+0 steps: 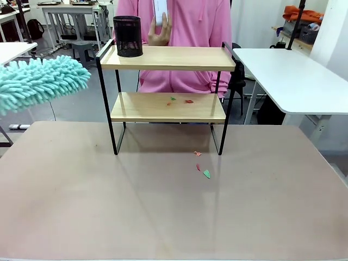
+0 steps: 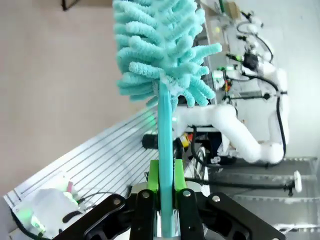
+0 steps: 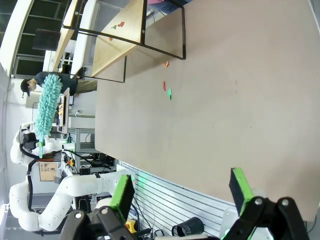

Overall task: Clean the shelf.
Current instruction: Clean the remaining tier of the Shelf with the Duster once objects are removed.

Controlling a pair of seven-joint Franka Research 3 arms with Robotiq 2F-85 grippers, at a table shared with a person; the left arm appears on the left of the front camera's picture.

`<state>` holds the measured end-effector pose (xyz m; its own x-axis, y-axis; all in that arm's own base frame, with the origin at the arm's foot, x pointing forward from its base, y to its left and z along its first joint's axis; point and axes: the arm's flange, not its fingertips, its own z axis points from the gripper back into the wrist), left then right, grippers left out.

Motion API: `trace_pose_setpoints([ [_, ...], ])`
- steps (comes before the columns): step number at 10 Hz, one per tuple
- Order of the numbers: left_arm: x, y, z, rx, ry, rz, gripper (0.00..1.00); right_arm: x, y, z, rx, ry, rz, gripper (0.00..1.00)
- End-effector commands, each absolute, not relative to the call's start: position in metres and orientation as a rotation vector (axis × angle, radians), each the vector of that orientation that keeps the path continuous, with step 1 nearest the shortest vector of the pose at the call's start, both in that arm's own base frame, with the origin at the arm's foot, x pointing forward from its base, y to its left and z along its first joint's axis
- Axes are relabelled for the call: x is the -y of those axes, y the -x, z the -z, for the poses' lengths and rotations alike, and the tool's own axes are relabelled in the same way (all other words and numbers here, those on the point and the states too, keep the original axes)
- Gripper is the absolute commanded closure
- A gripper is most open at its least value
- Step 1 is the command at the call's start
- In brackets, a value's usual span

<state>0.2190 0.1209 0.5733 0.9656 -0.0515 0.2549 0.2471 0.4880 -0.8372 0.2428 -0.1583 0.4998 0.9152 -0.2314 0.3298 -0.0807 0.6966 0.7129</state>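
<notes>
The shelf [image 1: 168, 58] stands at the far middle of the table, two light wooden boards in a black frame; it also lies sideways at the top of the right wrist view, shelf [image 3: 120, 45]. Small red and green scraps [image 1: 179, 100] lie on its lower board, and more scraps [image 1: 202, 167] rest on the table in front. A teal fluffy duster [image 1: 38, 81] hangs at the left, level with the shelf, apart from it. My left gripper [image 2: 166, 200] is shut on the duster's teal handle [image 2: 165, 140]. My right gripper [image 3: 182, 187] stands open, nothing between its fingers, over the table's near edge.
A black mesh cup [image 1: 128, 36] stands on the top board's left end. Behind the shelf sits a person in pink, whose hand [image 1: 159, 30] holds a white object. White tables [image 1: 288, 76] stand to the right and far left.
</notes>
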Motion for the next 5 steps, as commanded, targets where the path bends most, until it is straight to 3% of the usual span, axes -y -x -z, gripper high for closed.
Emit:
trace_pose_setpoints([
  [1,-0.137,-0.197,-0.568,0.203,1.087,0.258,0.88,0.158,-0.244,-0.5,0.44,-0.821,0.066,0.0],
  [3,-0.123,-0.183,-0.568,0.103,1.085,0.425,0.88,0.158,-0.244,-0.5,0.44,-0.821,0.066,0.0],
  [5,-0.098,-0.199,-0.556,-0.001,1.035,0.452,0.88,0.158,-0.244,-0.5,0.44,-0.821,0.066,0.0],
])
